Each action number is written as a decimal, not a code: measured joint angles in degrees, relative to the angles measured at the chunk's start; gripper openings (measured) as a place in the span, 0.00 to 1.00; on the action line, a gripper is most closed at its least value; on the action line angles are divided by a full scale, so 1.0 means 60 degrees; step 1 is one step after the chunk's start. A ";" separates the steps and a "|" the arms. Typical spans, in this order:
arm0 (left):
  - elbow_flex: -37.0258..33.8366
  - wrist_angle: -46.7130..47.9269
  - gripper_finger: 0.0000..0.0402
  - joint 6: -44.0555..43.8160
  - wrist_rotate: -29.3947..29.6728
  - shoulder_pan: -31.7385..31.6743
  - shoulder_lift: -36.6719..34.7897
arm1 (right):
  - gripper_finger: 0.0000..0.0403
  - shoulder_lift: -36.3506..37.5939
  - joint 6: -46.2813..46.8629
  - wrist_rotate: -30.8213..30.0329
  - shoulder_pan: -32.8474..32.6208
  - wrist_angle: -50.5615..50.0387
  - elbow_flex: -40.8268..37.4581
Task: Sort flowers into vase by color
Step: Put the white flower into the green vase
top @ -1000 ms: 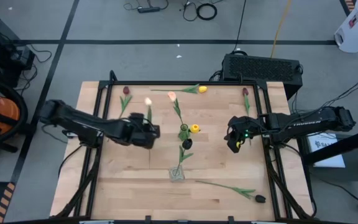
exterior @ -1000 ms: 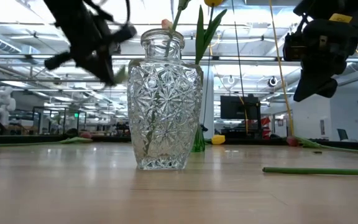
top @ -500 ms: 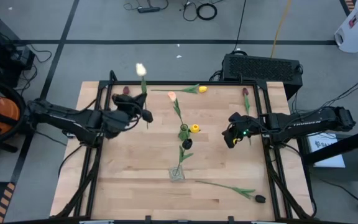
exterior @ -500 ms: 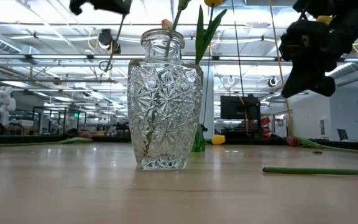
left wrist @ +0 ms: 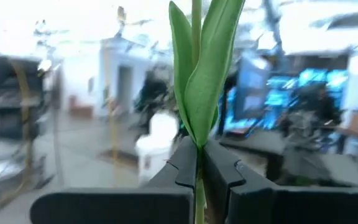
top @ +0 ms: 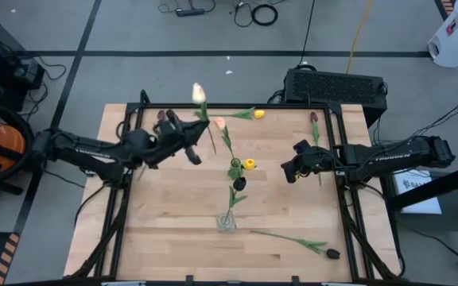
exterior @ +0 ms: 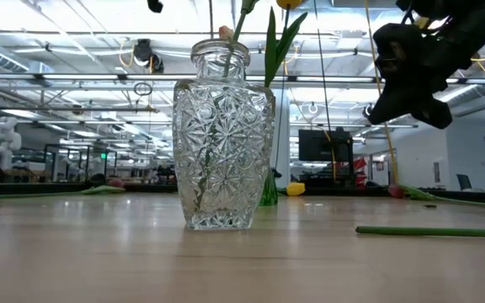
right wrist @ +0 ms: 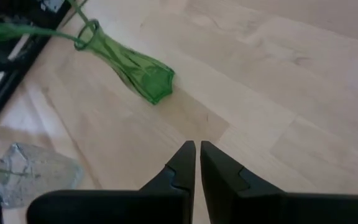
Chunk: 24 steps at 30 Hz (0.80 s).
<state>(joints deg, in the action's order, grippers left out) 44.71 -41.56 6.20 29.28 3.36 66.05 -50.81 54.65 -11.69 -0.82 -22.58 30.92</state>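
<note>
Wooden table (top: 165,230), two vases mid-board, my left arm holding a flower up.

Largest first: I had the left gripper (top: 189,137) raised over the table's far left part, fingers clenched on the green stem of a pale tulip (top: 199,93); the right gripper (top: 286,171) hovered right of centre, fingers pressed together, empty. A clear glass vase (exterior: 221,135) stood near the front, a green vase (right wrist: 132,67) behind it, and loose flowers (top: 296,240) lay around the board.

You've got the clear cut-glass vase (top: 226,222) front-centre on the wooden worktop (top: 165,230), the narrow green glass vase (top: 235,168) behind it, left end effector (top: 193,151) rear-left, right end effector (top: 288,171) right.
</note>
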 joint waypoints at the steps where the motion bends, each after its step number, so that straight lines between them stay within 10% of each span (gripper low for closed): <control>1: -0.0105 -0.0163 0.03 0.0069 -0.0204 0.0000 -0.0044 | 0.04 0.0000 0.0114 -0.0039 0.0000 0.0024 0.0000; 16: -0.0897 -0.2618 0.03 -0.1210 -0.4824 -0.1055 0.1257 | 0.04 0.0000 0.1042 -0.0057 0.0000 0.0180 0.0000; 24: -0.0971 -0.2639 0.03 -0.1217 -0.5215 -0.1484 0.1796 | 0.04 0.0004 0.1287 -0.0067 -0.0004 0.0341 0.0000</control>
<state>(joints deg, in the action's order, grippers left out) 38.89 -57.40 -1.10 -2.01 -5.55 76.83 -50.78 62.37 -12.10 -0.84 -20.53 30.92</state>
